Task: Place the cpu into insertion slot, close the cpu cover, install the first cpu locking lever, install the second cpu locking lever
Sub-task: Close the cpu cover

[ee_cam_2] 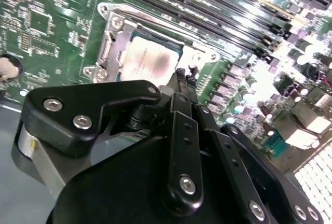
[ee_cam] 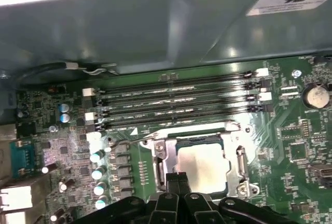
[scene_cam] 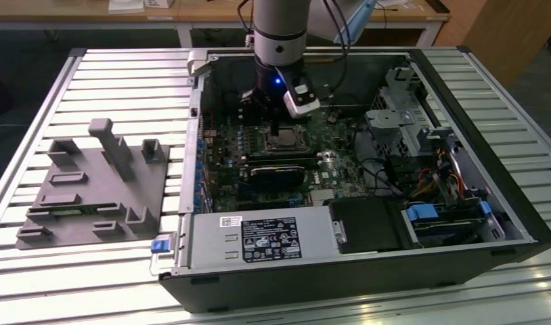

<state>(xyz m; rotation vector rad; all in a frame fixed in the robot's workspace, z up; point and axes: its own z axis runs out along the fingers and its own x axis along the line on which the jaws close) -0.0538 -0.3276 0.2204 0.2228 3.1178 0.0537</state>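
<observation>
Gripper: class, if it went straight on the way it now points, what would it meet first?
Probably the rim of the cpu cover, right beside the cpu: the gripper points down at that edge. Depth is unclear, so it may be touching.

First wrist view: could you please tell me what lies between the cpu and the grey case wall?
Four long dark memory slots run side by side between the cpu and the case wall, in the first wrist view.
</observation>
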